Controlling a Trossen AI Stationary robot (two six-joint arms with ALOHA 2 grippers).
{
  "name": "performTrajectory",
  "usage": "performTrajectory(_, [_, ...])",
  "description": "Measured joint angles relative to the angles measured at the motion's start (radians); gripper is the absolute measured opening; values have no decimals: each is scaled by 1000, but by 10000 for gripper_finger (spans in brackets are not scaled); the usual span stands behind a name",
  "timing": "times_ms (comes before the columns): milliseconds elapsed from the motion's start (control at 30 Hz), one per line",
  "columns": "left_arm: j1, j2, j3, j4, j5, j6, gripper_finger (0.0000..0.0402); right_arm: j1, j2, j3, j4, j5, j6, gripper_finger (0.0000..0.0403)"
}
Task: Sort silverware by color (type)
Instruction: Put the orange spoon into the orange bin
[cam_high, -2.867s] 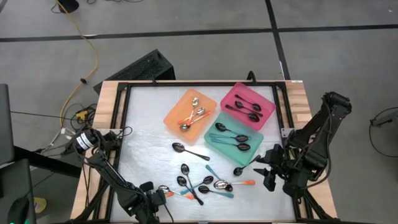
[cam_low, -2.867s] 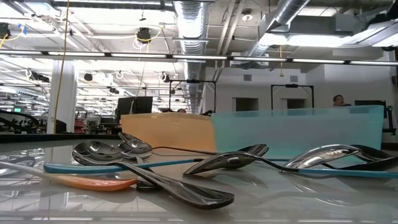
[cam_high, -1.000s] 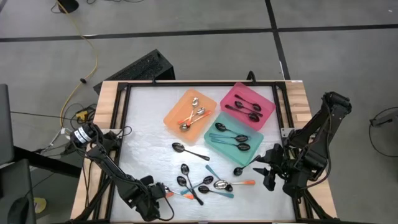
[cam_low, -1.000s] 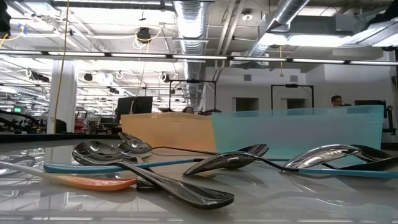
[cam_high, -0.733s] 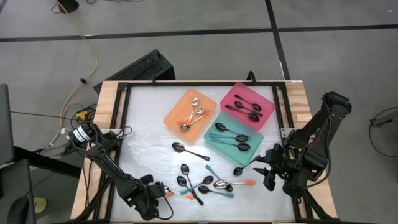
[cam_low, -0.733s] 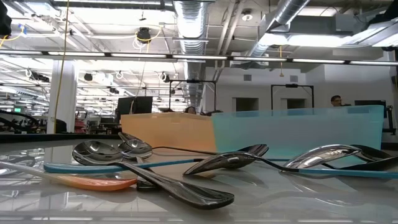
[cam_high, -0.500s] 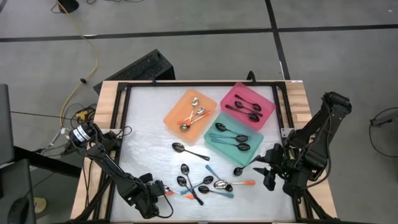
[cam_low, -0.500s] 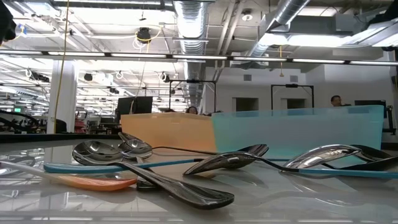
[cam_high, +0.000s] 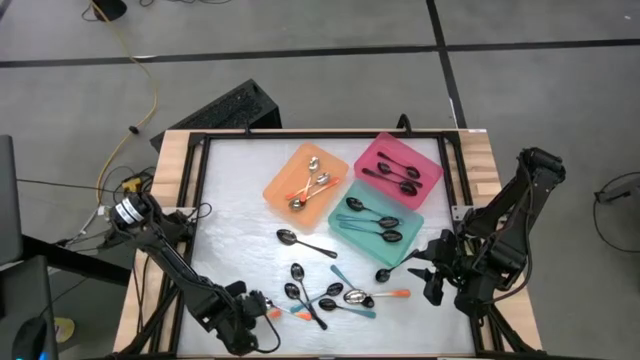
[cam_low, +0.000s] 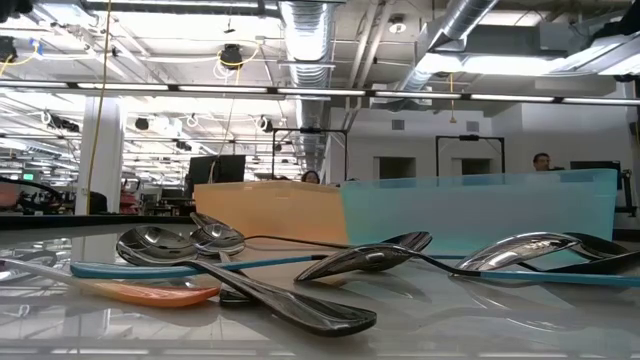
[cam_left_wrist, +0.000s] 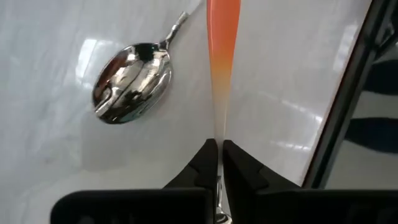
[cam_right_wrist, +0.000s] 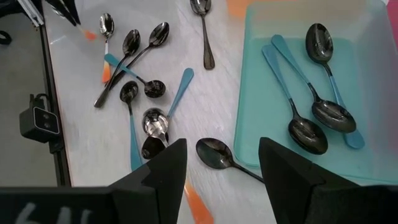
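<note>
Two arms low over tabletop (cam_high: 240, 200), left gripper (cam_left_wrist: 217, 163) at 7 o'clock, fingers pinching orange-handled spoon (cam_left_wrist: 222, 56), right gripper (cam_high: 432, 283) at 4 o'clock, fingers spread, empty.

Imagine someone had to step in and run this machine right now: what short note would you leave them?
Left gripper: shut on the orange-handled spoon at the table's near left edge.
Right gripper: open, idle near the right edge.
Done: spoons already lie in the orange tray, teal tray and pink tray.
Left: a loose pile near the front, plus two black spoons lying apart, needs sorting.
</note>
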Motion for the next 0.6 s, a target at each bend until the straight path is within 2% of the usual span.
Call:
performTrajectory(200, [9, -94, 0, -10, -108, -64, 0, 0, 0, 0, 0, 0, 0, 207])
performTrajectory(367, [54, -206, 1, -18, -286, -74, 0, 0, 0, 0, -1, 18, -1, 207])
performTrajectory(500, [124, -288, 1, -21, -451, -30, 0, 0, 0, 0, -1, 29, -1, 207])
performTrajectory(600, [200, -339, 1, -9, -521, 59, 0, 0, 0, 0, 0, 29, 0, 207])
